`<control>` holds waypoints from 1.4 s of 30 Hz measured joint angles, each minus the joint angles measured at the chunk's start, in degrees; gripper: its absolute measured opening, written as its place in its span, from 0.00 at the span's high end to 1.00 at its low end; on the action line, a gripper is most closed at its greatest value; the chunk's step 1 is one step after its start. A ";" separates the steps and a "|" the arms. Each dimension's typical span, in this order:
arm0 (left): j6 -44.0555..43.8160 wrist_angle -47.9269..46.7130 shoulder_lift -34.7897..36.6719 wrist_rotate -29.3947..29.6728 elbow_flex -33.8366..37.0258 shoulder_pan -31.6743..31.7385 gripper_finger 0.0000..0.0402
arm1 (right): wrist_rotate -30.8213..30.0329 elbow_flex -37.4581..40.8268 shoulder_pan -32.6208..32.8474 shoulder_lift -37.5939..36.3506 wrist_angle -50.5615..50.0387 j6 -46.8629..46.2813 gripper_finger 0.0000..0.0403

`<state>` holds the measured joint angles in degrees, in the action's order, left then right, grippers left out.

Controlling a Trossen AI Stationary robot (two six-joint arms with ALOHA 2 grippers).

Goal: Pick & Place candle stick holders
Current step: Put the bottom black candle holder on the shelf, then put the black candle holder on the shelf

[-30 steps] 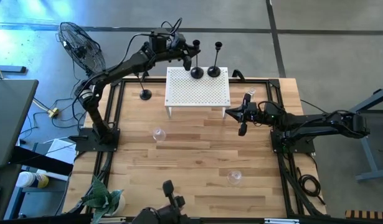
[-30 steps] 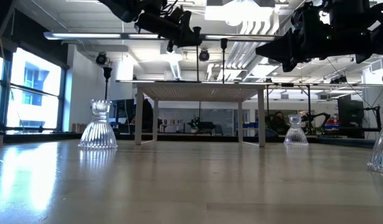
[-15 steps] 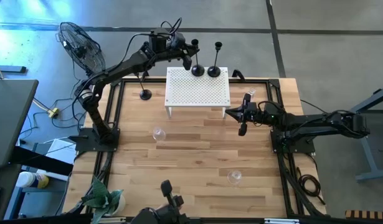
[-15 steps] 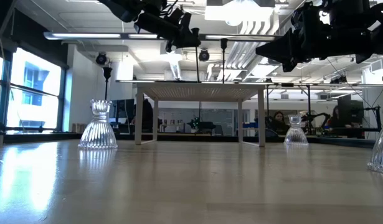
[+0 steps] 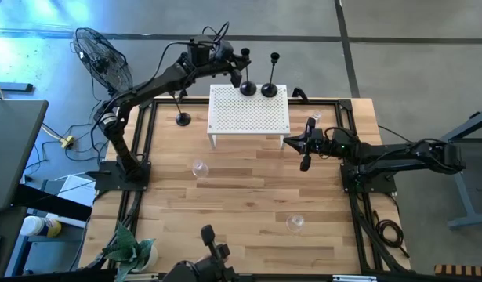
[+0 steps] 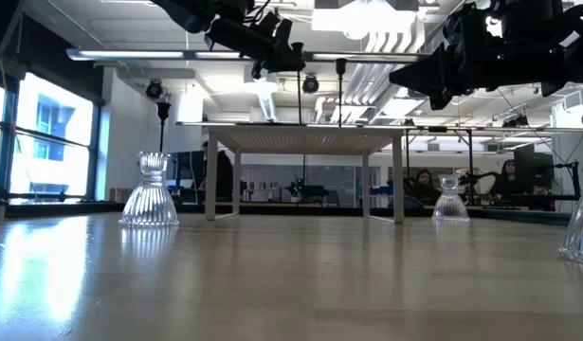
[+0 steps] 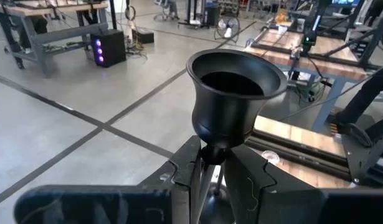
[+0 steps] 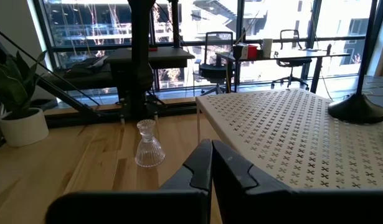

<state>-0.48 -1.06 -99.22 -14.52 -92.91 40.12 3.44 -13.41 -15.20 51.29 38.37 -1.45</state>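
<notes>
Two black candle stick holders show on the far edge of the white perforated stand [image 5: 249, 110]. My left gripper [image 7: 215, 171] is shut on the left one [image 5: 247, 78], just under its cup [image 7: 236, 93]. The right one [image 5: 269, 88] stands free on its round base. A third holder [image 5: 182, 116] stands on its base on the table, left of the stand. My right gripper [image 8: 211, 157] hangs shut and empty off the stand's near right corner [image 5: 291, 142]. My left gripper pinches the thin stem [image 7: 212, 163] between its two fingers, right below the cup. The fingers [image 7: 192, 168] come nearly level from the table's left and lie across the stem. The holder stays upright with its base [image 5: 248, 91] over the stand's far edge; whether the base rests there I cannot tell.
Three clear glass holders stand on the wooden table: one near the left centre [image 5: 199, 168], one near the front [image 5: 295, 224], one right of the stand [image 5: 313, 119]. A fan [image 5: 99, 59] stands off the far left corner and a potted plant [image 5: 131, 251] at the near left.
</notes>
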 joint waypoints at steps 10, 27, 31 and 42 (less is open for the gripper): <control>-2.77 -0.81 -0.23 -2.36 -0.84 1.16 0.85 | 0.00 0.00 -0.02 0.00 0.00 0.15 1.00; -2.83 -2.49 -0.48 -3.35 -0.86 1.13 0.85 | 0.00 0.00 -0.02 0.00 0.00 0.20 1.00; -2.87 -5.30 -0.37 -3.76 -0.93 1.13 0.84 | 0.00 0.00 -0.02 0.00 0.00 0.20 1.00; -2.33 -8.03 -0.02 -2.45 -0.91 1.13 0.53 | 0.01 0.00 -0.02 0.00 0.00 0.18 1.00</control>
<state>-2.81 -9.09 -99.24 -16.97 -93.82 41.25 3.45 -13.41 -15.22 51.29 38.37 -1.27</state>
